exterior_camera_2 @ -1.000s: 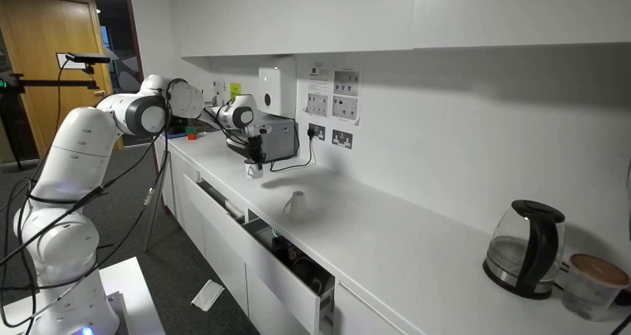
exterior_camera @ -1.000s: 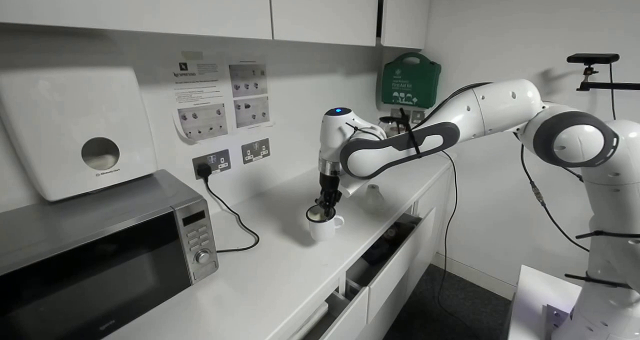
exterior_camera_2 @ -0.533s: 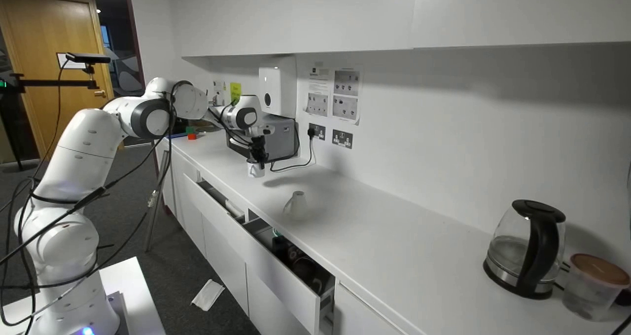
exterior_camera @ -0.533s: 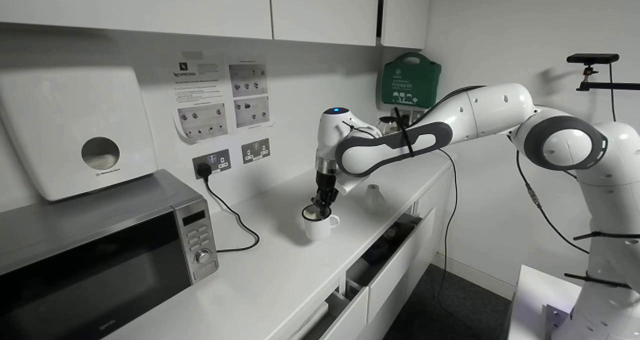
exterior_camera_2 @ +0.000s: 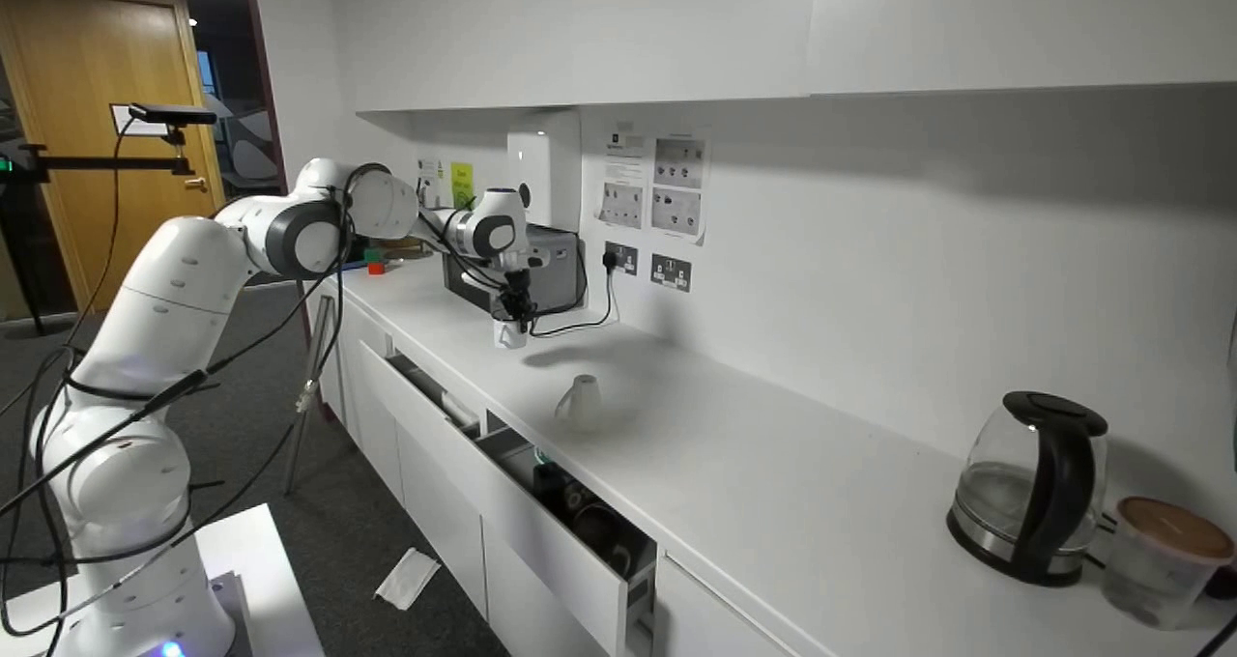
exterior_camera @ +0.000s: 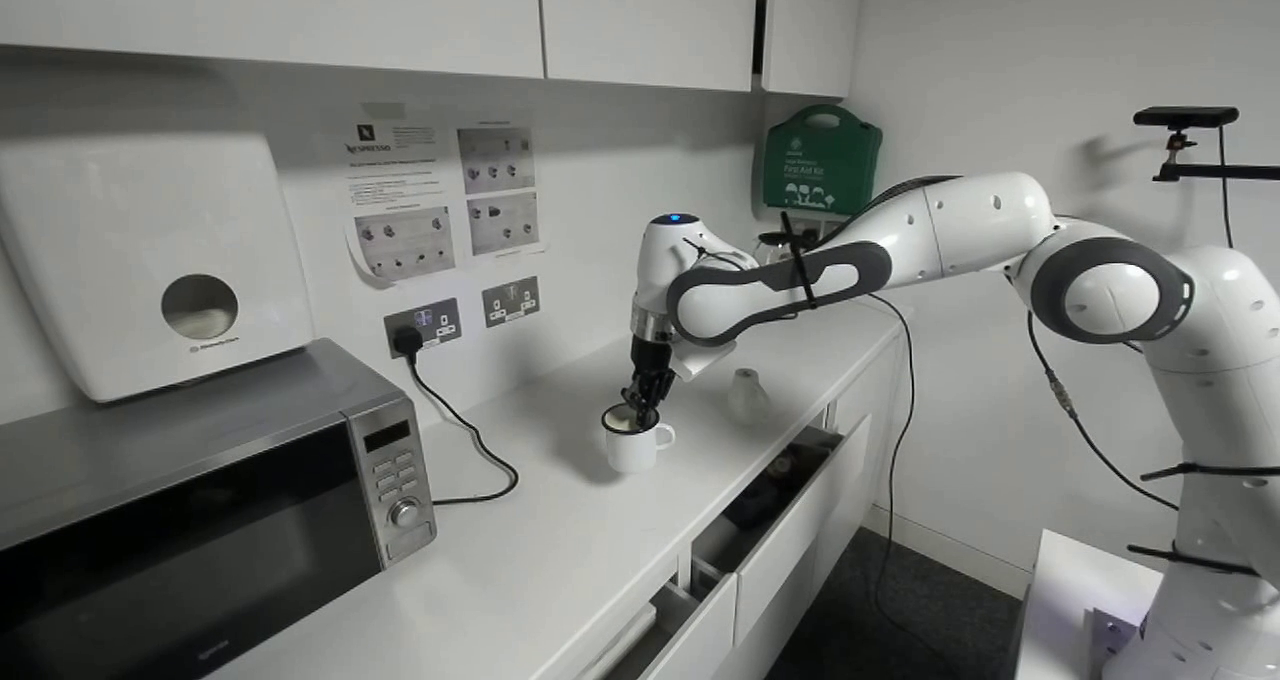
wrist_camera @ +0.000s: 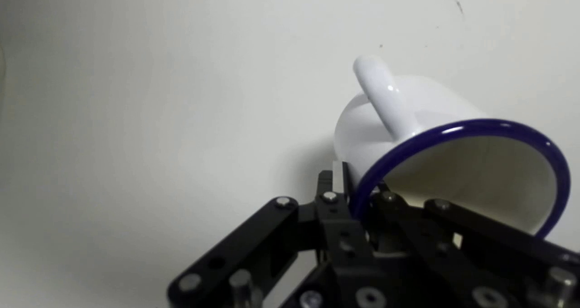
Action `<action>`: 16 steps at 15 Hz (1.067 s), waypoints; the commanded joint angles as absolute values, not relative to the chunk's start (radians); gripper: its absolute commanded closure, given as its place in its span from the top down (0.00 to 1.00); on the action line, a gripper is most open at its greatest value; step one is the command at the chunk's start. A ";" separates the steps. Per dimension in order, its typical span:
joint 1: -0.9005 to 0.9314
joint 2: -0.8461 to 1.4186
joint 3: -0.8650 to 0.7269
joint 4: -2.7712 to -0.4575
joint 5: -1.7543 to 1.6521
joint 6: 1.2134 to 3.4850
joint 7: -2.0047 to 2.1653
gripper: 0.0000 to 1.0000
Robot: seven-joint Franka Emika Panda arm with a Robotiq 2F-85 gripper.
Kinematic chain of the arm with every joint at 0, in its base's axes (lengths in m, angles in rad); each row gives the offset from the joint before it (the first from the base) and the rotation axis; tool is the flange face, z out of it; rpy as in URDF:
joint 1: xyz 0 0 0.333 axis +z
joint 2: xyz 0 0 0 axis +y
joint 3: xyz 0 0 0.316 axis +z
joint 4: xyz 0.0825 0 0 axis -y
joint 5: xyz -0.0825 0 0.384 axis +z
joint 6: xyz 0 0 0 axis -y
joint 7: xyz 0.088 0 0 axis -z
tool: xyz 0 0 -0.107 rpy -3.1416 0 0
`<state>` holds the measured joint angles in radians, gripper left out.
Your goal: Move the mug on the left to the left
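Hand (wrist_camera: 361, 188) pinching the wall of the white mug (wrist_camera: 453, 163): one finger (wrist_camera: 334, 206) outside the dark-blue rim (wrist_camera: 476, 127), the other inside, just round from the handle (wrist_camera: 385, 95). Mug upright in both exterior views, over the counter (exterior_camera: 540, 560), between the microwave (exterior_camera: 200, 530) and a second, pale cup (exterior_camera_2: 582, 401); cannot tell whether its base touches. Pale cup near it, narrow end up. Below the counter edge, two drawers (exterior_camera: 800, 535) pulled open, contents dark, unclear. Black plug (exterior_camera: 408, 340) in a wall socket (exterior_camera: 445, 322). Further along, well apart from the mug: glass kettle (exterior_camera_2: 1005, 483), black-handled, beside a clear tub (exterior_camera_2: 1155, 575) with a brown lid (exterior_camera_2: 1174, 527). Green first aid kit (exterior_camera: 822, 165) against the wall. Across the room, a wooden door (exterior_camera_2: 101, 135).
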<state>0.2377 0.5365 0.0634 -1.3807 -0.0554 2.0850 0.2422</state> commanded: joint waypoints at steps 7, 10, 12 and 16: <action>0.217 0.618 0.074 -1.302 -0.035 2.075 0.190 0.02; 0.215 0.638 0.075 -1.291 -0.031 2.075 0.188 0.02; 0.214 0.650 0.077 -1.285 -0.027 2.083 0.186 0.02; 0.211 0.669 0.077 -1.272 -0.025 2.095 0.185 0.02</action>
<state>0.2315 0.6467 0.0634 -1.3154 -0.0527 2.0851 0.2254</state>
